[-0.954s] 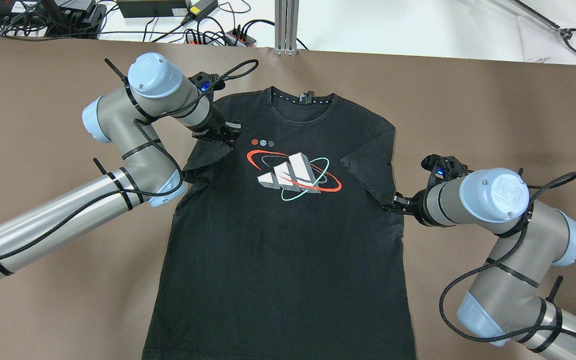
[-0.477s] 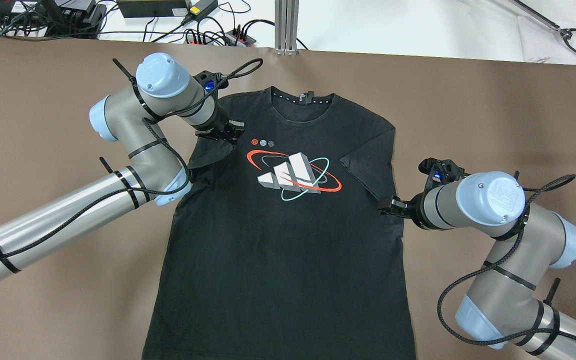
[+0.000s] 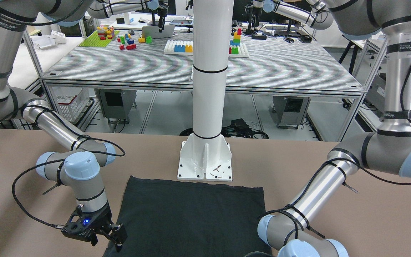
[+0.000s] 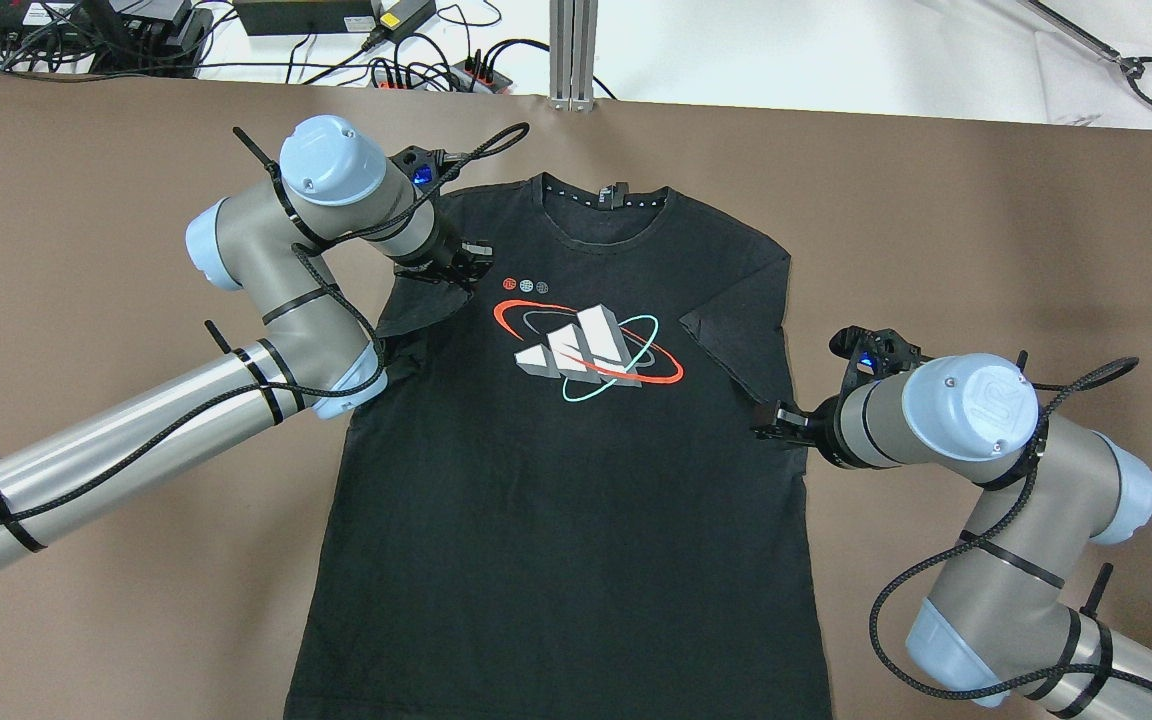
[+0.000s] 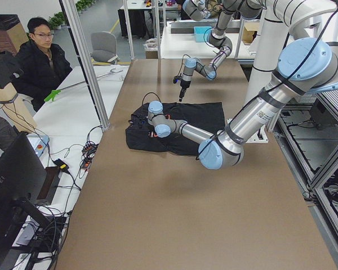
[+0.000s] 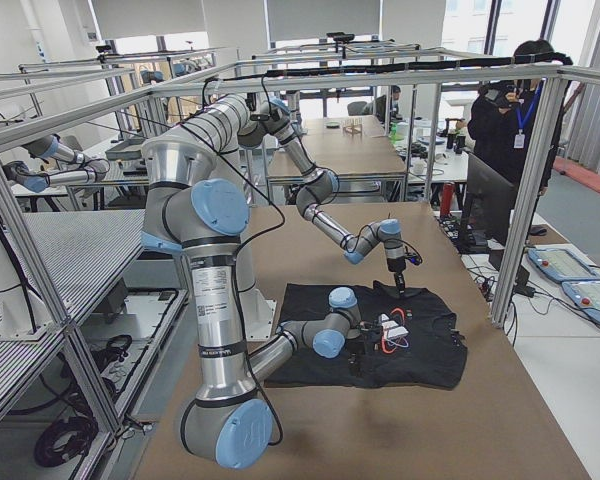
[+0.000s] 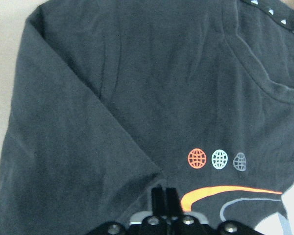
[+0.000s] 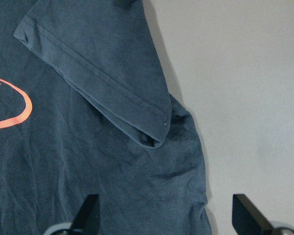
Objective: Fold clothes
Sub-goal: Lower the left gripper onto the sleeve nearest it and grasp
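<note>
The clothes are a black T-shirt (image 4: 556, 500) with a red, teal and white print, lying face up on the brown table (image 4: 936, 200). Both sleeves are folded in over the chest. My left gripper (image 4: 468, 262) is shut, and in the left wrist view its fingertips (image 7: 164, 188) meet the corner of the folded sleeve (image 7: 88, 122). My right gripper (image 4: 764, 426) is open at the shirt's side hem, just below the other folded sleeve (image 8: 103, 83). Its fingers (image 8: 90, 205) straddle the shirt's edge without touching it. The front-facing view shows the shirt's lower part (image 3: 191, 214) and the right gripper (image 3: 118, 239).
A white pillar's base plate (image 3: 205, 160) stands at the shirt's bottom hem. Cables and power strips (image 4: 416, 60) and an aluminium post (image 4: 573, 50) line the far edge. One person sits beyond the table (image 5: 39, 50); another stands near monitors (image 6: 520, 90).
My left arm has shifted a little to the right, with its gripper staying at the sleeve. The right gripper has crept left and slightly nearer along the shirt's side edge.
</note>
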### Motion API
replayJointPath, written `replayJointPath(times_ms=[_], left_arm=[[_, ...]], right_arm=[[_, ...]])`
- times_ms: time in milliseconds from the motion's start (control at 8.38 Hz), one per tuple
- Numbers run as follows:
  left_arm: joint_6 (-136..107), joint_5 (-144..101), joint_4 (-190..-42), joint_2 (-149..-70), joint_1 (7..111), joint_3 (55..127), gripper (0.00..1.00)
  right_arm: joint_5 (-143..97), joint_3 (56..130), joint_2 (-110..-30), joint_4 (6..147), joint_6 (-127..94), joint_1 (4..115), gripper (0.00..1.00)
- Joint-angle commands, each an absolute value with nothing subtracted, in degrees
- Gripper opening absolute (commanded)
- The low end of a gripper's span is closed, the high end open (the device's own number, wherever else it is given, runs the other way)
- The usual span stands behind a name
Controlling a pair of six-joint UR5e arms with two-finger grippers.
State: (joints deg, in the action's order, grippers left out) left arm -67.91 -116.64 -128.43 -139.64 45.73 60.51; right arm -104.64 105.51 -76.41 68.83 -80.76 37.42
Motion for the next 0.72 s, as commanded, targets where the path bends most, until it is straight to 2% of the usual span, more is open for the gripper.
replayJointPath(times_ms=[0,597], left_arm=[[-68.1,-113.9,-128.6,-139.0,45.6,61.3,0.94],[-68.7,-113.1,-128.6,-131.5,44.6,69.9,0.94]], right_arm=[[-104.6,105.5,-76.6,68.8,-80.8,37.2,0.95],[-104.6,105.7,-76.7,68.8,-81.4,37.1,0.95]])
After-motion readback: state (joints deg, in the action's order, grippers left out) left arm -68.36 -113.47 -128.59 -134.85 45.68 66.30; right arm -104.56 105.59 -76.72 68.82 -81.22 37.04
